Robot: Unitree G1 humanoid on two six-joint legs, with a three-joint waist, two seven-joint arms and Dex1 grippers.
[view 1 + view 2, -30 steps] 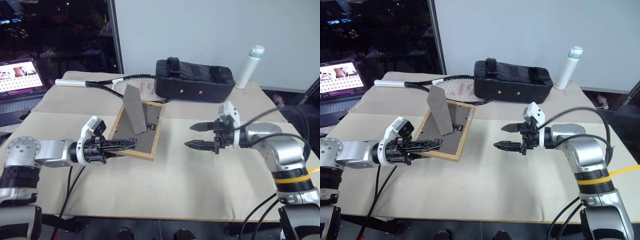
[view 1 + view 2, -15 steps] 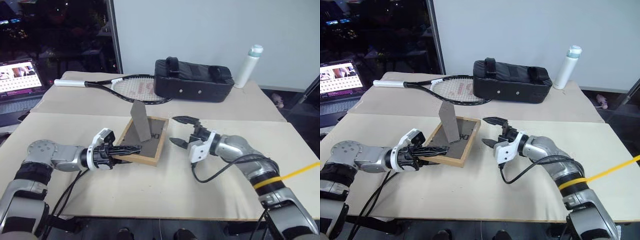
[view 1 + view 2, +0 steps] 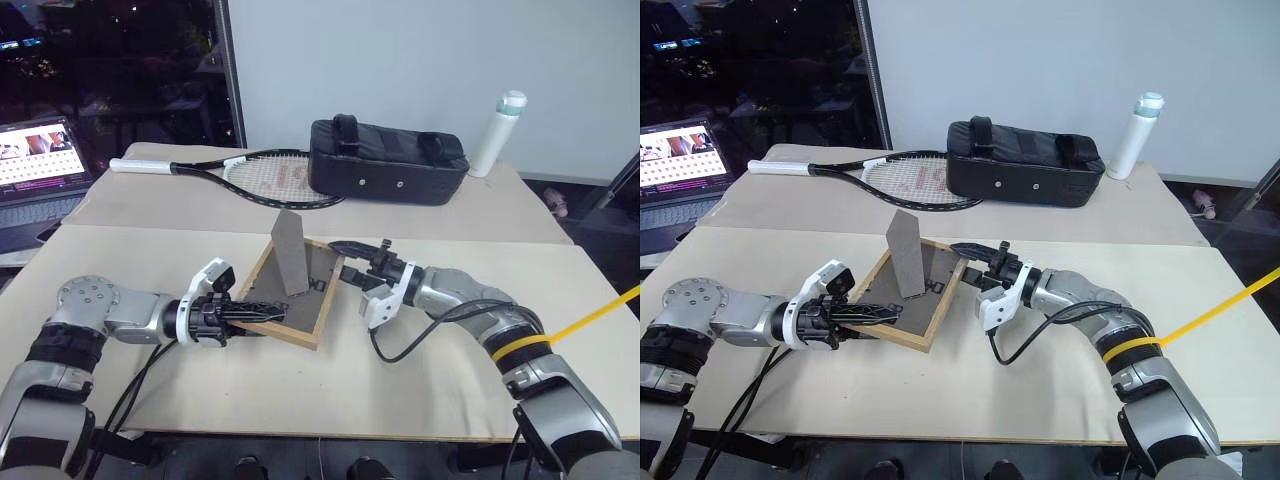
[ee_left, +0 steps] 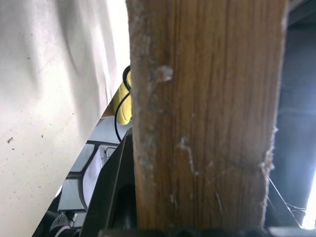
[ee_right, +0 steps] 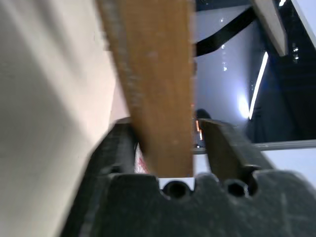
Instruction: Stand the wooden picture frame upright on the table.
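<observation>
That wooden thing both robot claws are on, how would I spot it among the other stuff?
Start at the beige table and look to its near middle, in front of the tennis racket and black bag. The wooden picture frame lies back-up there, the only light-wood rectangle, with a grey stand sticking up.

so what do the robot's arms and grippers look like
Both arms are silver-grey metal with black joint bands. Each ends in a white wrist block and a gripper of two slim black fingers: left gripper, right gripper. The right arm bears a yellow band. Black cables loop from both wrists.
</observation>
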